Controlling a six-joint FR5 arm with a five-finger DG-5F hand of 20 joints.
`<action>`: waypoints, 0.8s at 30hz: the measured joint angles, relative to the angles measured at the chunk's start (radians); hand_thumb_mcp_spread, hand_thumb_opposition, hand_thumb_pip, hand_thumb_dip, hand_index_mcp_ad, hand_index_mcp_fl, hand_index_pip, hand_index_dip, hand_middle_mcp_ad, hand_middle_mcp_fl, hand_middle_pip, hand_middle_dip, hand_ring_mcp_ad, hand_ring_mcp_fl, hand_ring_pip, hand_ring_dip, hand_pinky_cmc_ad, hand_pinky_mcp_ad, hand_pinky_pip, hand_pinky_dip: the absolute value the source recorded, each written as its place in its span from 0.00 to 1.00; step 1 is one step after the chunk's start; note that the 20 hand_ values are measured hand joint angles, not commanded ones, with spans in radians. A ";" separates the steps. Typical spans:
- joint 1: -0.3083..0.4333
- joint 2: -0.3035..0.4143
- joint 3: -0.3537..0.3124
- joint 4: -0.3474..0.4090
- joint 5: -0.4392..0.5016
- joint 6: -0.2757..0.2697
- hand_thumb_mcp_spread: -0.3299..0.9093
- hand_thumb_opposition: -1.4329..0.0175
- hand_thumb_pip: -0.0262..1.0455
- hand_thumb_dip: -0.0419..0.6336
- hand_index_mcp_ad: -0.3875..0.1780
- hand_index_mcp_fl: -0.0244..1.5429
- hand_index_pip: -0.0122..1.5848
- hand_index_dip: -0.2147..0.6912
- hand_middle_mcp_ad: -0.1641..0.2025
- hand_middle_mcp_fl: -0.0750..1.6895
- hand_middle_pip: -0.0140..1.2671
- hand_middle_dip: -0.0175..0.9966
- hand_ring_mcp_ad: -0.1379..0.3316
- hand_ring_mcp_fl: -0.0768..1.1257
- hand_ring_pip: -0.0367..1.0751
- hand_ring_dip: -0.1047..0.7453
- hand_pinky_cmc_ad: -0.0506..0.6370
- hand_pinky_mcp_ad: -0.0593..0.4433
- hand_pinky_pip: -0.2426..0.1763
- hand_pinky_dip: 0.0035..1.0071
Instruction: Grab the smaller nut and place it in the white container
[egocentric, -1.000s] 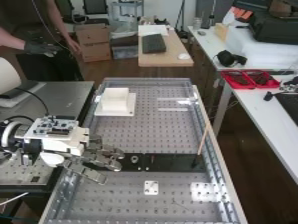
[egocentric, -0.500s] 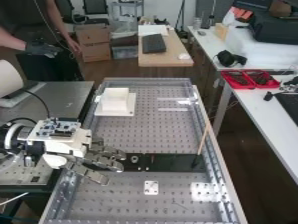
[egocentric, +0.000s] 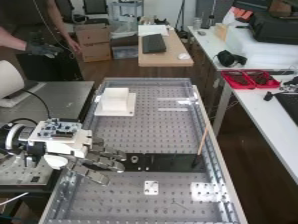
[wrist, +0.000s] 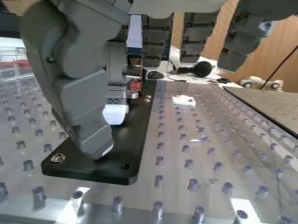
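In the high view the hand (egocentric: 100, 159) hangs over the left end of the flat black bar (egocentric: 173, 163), its fingers pointing right and loosely extended. Just right of the fingertips the bearing (egocentric: 134, 159) stands on the bar. The fingers cover the bar's left part, and I cannot make out either nut there. The white container (egocentric: 116, 100) sits beyond the bar, at the bench's far left. In the wrist view the hand (wrist: 83, 100) is over the black bar (wrist: 126, 145), its fingers relaxed and open. A small round metal piece (wrist: 58, 158), which I cannot identify, lies near the bar's end.
A thin brown stick (egocentric: 203, 142) stands at the bar's right end. A white plate with holes (egocentric: 151, 188) lies on the perforated bench on the near side of the bar. Metal rails (egocentric: 216, 150) edge the bench. Red trays (egocentric: 249, 79) rest on the table at right.
The hand has stayed in about the same place over the bar since the earliest frame. Over the last half second it looks nearly still. The bearing and container have kept their places.
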 joint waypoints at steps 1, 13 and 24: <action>0.000 0.000 0.001 -0.001 0.000 0.000 0.67 0.36 0.55 0.36 0.27 0.12 0.97 0.38 0.40 0.05 0.12 0.30 0.54 0.06 0.11 0.27 0.56 0.67 0.37 0.19; 0.001 -0.010 0.008 -0.007 0.000 -0.006 0.67 0.36 0.55 0.36 0.28 0.11 0.95 0.37 0.40 0.05 0.12 0.30 0.54 0.06 0.11 0.27 0.55 0.66 0.40 0.19; 0.001 -0.015 0.009 -0.005 -0.003 -0.005 0.67 0.36 0.55 0.39 0.26 0.18 0.97 0.35 0.41 0.05 0.12 0.30 0.54 0.06 0.11 0.27 0.55 0.65 0.40 0.19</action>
